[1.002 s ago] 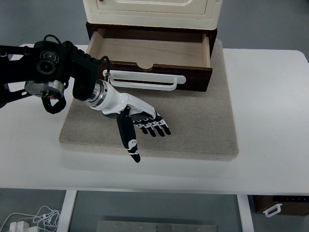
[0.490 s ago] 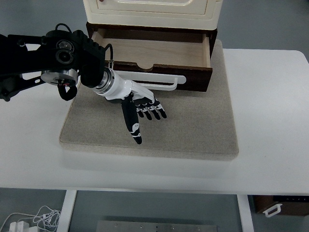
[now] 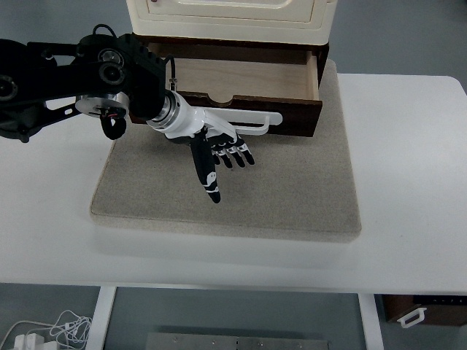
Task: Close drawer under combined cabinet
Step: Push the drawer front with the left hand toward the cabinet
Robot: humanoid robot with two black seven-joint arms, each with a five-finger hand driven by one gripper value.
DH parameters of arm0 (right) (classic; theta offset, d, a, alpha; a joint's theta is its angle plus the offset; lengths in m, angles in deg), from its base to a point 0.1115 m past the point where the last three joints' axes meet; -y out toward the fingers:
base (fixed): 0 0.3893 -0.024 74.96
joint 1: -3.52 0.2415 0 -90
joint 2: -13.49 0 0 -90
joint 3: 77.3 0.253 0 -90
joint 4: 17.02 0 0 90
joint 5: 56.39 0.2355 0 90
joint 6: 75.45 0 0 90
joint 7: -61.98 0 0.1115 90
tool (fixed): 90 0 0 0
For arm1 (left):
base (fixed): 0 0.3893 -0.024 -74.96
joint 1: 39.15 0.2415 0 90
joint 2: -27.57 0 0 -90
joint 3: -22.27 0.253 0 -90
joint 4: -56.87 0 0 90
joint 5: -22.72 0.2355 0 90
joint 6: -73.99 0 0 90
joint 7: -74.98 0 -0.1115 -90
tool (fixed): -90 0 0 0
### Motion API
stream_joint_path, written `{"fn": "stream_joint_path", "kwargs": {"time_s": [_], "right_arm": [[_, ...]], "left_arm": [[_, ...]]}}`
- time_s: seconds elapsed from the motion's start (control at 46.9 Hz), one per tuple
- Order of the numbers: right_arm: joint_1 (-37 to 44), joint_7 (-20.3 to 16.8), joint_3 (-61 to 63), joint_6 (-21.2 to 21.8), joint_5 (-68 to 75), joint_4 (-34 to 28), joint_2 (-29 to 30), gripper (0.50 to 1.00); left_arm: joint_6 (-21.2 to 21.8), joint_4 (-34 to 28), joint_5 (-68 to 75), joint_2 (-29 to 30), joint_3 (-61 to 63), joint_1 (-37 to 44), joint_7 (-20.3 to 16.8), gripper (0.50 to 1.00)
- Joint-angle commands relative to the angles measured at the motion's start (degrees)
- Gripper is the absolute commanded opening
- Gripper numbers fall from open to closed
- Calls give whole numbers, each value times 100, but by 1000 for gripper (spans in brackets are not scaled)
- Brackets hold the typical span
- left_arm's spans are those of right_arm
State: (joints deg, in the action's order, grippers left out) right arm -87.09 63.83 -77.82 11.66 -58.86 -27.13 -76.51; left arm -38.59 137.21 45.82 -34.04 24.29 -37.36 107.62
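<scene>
Left hand [image 3: 217, 149] was open: fingers [image 3: 235, 154] straight and spread, thumb [image 3: 207, 177] stretched out towards the camera side, nothing held. White palm, black fingertips. It sat just in front of the drawer [image 3: 241, 87], with the back of the palm right at the left part of the white handle [image 3: 248, 122]; whether it actually touched the handle could not be told from the top view. Fingers pointed away from the drawer front, down and to the right over the mat [image 3: 292, 197].

Left arm [image 3: 66, 80] came in from the left edge, black links and a round joint housing, crossing in front of the drawer's left corner and hiding it. A thin black cable looped above the wrist.

Drawer was pulled out of the dark brown base under the cabinet [image 3: 226, 18], still well open. Its pale wood interior was visible and looked empty. Dark front panel had a small notch in the top edge, and the long white bar handle ran across the face below it.

Cabinet was cream-coloured, sat directly above the drawer, only its lower edge in frame.

The whole unit stood at the far edge of the grey-beige mat, which lay on a white table [image 3: 408, 182]. Mat extended from the drawer towards the camera side.

Right arm was not in frame.

Below the table edge, on the floor: white cables [image 3: 44, 332] bottom left, a white-handled dark item [image 3: 419, 313] bottom right.
</scene>
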Motion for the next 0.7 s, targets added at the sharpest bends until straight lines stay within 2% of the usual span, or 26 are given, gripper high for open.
{"fn": "stream_joint_path", "kwargs": {"time_s": [0.0, 0.682], "right_arm": [[0, 0, 0, 0, 0, -8, 0, 952], [0, 0, 0, 0, 0, 1, 0, 952]], "left_arm": [[0, -44, 89, 0, -8, -29, -4, 996], [0, -738, 238, -88, -34, -117, -12, 996]]}}
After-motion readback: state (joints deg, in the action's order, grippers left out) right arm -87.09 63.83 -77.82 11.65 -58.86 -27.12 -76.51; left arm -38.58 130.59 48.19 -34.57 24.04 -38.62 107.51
